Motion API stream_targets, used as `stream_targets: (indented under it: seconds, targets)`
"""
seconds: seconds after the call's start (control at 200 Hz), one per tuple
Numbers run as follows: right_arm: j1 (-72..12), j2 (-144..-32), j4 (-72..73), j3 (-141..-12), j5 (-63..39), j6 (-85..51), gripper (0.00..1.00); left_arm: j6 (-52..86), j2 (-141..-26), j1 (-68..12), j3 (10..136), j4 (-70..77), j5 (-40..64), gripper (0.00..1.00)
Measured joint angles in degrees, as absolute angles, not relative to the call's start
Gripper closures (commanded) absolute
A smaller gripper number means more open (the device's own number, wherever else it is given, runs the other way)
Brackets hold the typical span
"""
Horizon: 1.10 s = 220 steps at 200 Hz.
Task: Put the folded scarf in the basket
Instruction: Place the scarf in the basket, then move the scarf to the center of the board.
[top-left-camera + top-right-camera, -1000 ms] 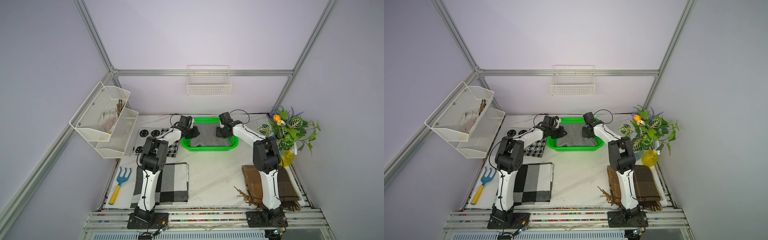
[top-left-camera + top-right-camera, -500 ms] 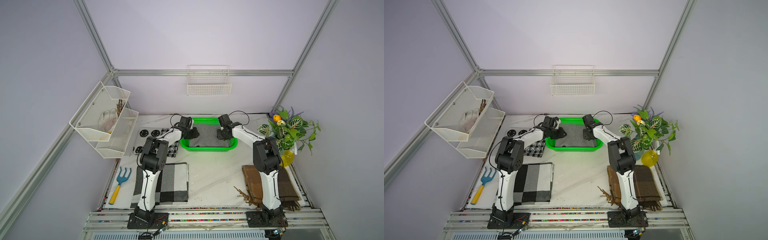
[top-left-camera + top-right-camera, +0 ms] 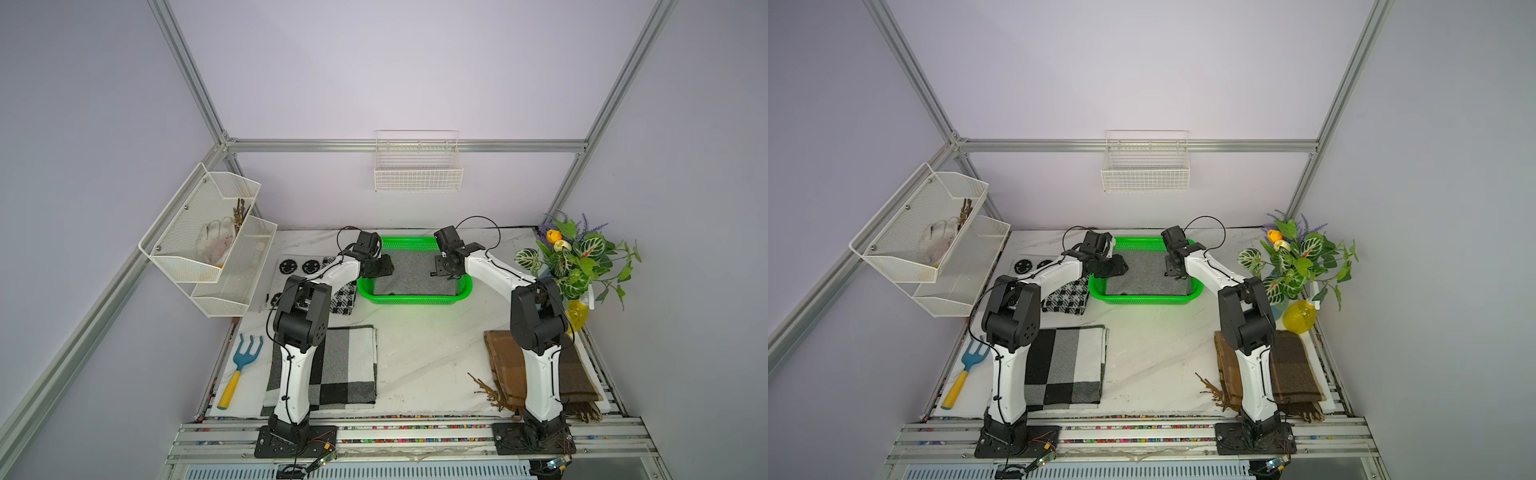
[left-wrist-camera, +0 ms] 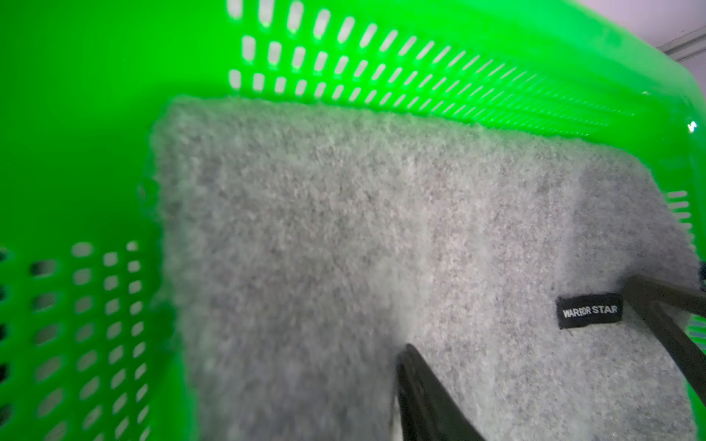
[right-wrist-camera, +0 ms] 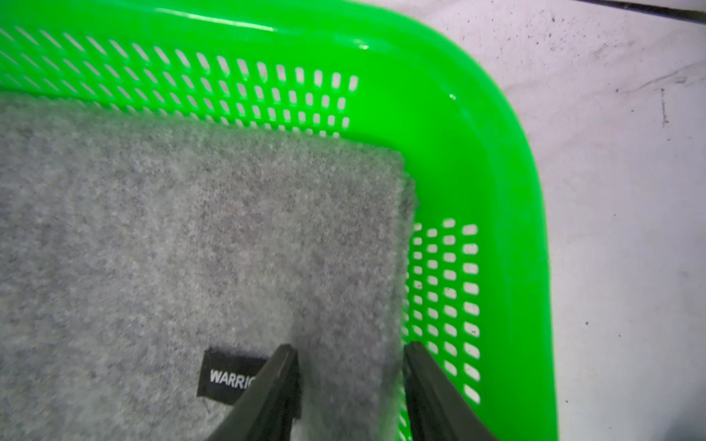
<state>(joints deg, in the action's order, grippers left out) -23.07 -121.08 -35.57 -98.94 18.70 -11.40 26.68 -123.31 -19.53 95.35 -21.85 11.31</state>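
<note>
Loosened since a second back: left pincer (image 4: 519, 317) and right pincer (image 5: 350, 345), now spread, pinching nothing. Lying flat beneath and between them, inside the basket (image 3: 415, 299): the folded scarf (image 3: 411, 270) (label (image 4: 588, 311) up). Lift straight up, clear of scarf and basket; avoid snagging.

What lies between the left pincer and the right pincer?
The grey folded scarf, lying flat inside the green basket, fills the stretch between the left pincer and the right pincer. Both top views show it.

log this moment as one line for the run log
scarf: flat inside basket | left tool: open above scarf | right tool: open at scarf edge | task: scarf in basket
</note>
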Motion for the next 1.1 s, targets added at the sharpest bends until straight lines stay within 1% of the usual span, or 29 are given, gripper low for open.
stream_targets:
  seconds: [0.175,0.38,0.57,0.72,0.91,1.015,1.1]
  targets:
    - [-23.3,-121.1,-35.9,-98.9,21.2,-11.0,0.47,25.7,-121.2,-19.5,95.4,-23.3,8.5,0.49]
    - [-24.0,-119.7,-37.3,-98.9,21.8,-10.8,0.46,25.3,-116.6,-19.6,94.7,-24.0,7.0,0.49]
    - [-26.5,-113.3,-38.0,-98.5,20.4,-10.8,0.46,25.2,-108.2,-20.8,90.0,-23.5,6.9,0.49]
    - [-28.5,-107.3,-38.1,-96.9,17.4,-10.9,0.45,25.3,-103.0,-22.5,87.0,-22.7,8.2,0.49]
    - [-29.8,-103.2,-38.6,-93.0,14.4,-10.9,0.47,25.3,-97.2,-23.6,82.4,-22.7,8.2,0.49]
    - [-31.6,-99.2,-38.7,-86.8,11.6,-11.2,0.47,25.3,-91.8,-23.4,76.9,-23.4,6.9,0.50]
    - [-34.5,-94.2,-38.5,-81.0,8.0,-11.7,0.46,25.4,-87.7,-22.9,73.6,-24.9,5.7,0.50]
